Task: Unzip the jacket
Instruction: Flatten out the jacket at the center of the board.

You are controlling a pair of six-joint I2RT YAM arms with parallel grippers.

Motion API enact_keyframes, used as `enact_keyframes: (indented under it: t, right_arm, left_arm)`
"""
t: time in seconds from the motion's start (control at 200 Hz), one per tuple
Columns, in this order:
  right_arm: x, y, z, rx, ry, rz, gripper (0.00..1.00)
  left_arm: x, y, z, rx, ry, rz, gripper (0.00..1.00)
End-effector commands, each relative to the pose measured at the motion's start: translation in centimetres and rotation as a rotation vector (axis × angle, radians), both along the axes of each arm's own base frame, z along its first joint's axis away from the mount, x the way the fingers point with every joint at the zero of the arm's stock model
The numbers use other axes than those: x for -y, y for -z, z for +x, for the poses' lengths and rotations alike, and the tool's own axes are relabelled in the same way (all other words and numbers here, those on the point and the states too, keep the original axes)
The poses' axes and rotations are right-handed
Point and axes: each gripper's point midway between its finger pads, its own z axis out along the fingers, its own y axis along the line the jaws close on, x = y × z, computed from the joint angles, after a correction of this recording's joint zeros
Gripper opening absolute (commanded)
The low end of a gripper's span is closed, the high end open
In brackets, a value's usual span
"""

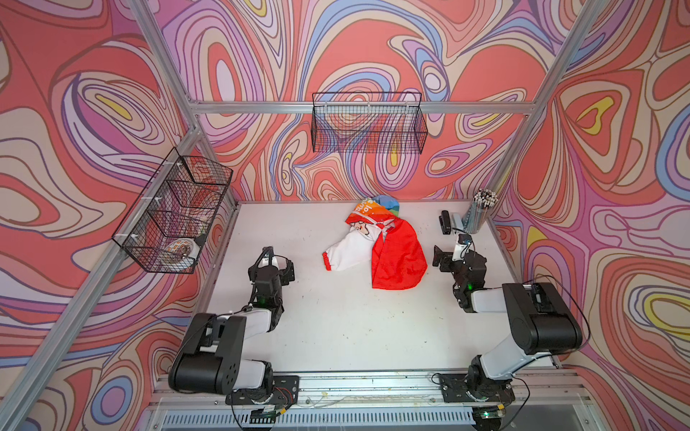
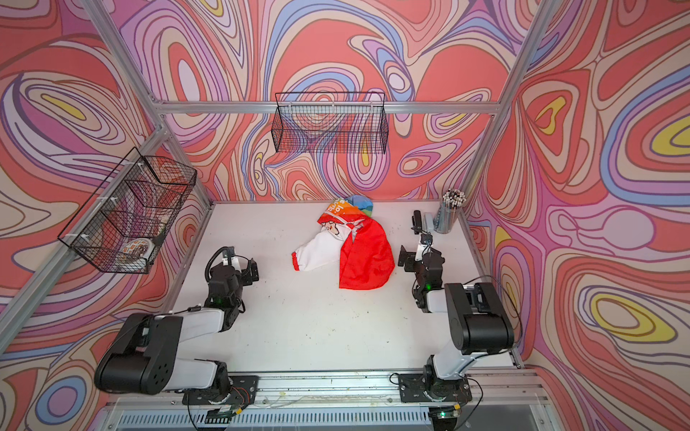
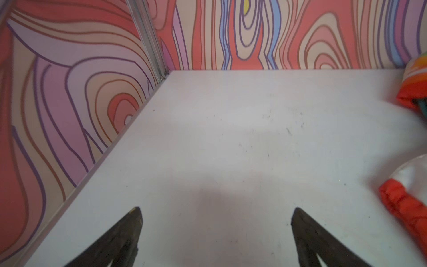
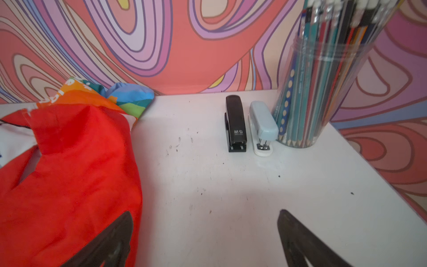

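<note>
The crumpled jacket looks light and floppy, best pinched where its hood meets the front; left hand and right hand gape empty.

Both top views look down from above the near edge onto the whole table; the left wrist camera skims low toward a far corner; the right wrist camera, low, faces the black stapler and pencil jar; each wrist view clips the jacket.

In the far right corner of the white table, a black stapler and a pale blue stapler lie side by side, just beside a clear jar of pencils. 2 black wire baskets hang on the swirly walls: the back basket and the left basket.
</note>
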Motion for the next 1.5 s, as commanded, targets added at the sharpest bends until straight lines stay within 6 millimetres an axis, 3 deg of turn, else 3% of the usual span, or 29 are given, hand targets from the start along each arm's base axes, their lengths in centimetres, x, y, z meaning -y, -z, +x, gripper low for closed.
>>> enact_keyframes:
  t: [0.0, 0.08, 0.155, 0.23, 0.245, 0.346, 0.426, 0.581, 0.731, 0.851, 1.052, 1.097, 1.122, 1.262, 1.397, 1.497]
  right_arm:
    - [-1.5, -1.6, -0.1, -0.003, -0.087, -0.009, 0.98]
    - [-1.5, -2.6, 0.3, -0.049, -0.072, 0.043, 0.98]
    - [-0.5, -3.2, 0.9, -0.101, 0.025, 0.161, 0.98]
    - [-1.9, -4.1, 1.2, -0.119, -0.042, 0.215, 0.98]
    - [-2.2, -4.2, 1.1, -0.119, -0.058, 0.227, 0.98]
    - [-2.6, -5.2, 1.2, -0.128, -0.041, 0.357, 0.98]
    - [-3.1, -5.3, 1.4, -0.18, -0.036, 0.45, 0.98]
    - [-6.0, -6.4, 1.5, -0.203, -0.175, 0.573, 0.98]
    - [-7.7, -5.7, 2.9, -0.346, -0.214, 0.662, 0.87]
    - [-9.6, -3.3, 3.6, -0.513, -0.201, 0.582, 0.78]
    - [-12.6, -2.7, 5.0, -0.563, -0.198, 0.464, 0.8]
    - [-13.7, -2.7, 5.3, -0.583, -0.2, 0.41, 0.8]
    - [-14.4, -1.5, 5.5, -0.616, -0.192, 0.376, 0.8]
    - [-16.9, -1.0, 7.1, -0.618, -0.166, 0.25, 0.8]
    - [-17.7, -0.4, 9.0, -0.637, -0.109, 0.184, 0.8]
    - [-17.0, 0.1, 9.8, -0.641, 0.0, 0.068, 0.82]
  left_arm:
    - [-1.1, -2.8, -1.0, 0.08, -0.066, -0.015, 1.0]
    - [-2.1, -3.4, -1.4, 0.105, -0.15, -0.099, 1.0]
    - [-3.7, -2.2, -2.1, -0.009, -0.305, -0.191, 1.0]
    - [-2.6, -1.5, -2.0, -0.118, -0.258, -0.205, 1.0]
    - [-2.4, -2.7, -1.4, -0.097, -0.249, -0.223, 1.0]
    - [-1.0, -3.0, -1.6, -0.129, -0.194, -0.304, 1.0]
    - [0.8, -3.7, -2.0, -0.135, -0.138, -0.333, 1.0]
    - [6.3, -5.5, -2.2, -0.157, 0.029, -0.316, 1.0]
    - [12.0, -6.0, -1.0, -0.226, 0.231, -0.34, 0.97]
    - [16.0, -5.9, 0.4, -0.285, 0.342, -0.349, 0.94]
    - [21.3, -5.4, 3.2, -0.354, 0.445, -0.309, 0.94]
    - [21.8, -5.2, 3.9, -0.364, 0.445, -0.312, 0.94]
    - [22.0, -4.8, 4.2, -0.378, 0.444, -0.313, 0.93]
    - [22.7, -3.3, 5.5, -0.427, 0.425, -0.307, 0.93]
    - [22.6, -2.0, 6.3, -0.476, 0.386, -0.289, 0.89]
    - [22.2, -1.2, 6.8, -0.506, 0.343, -0.275, 0.88]
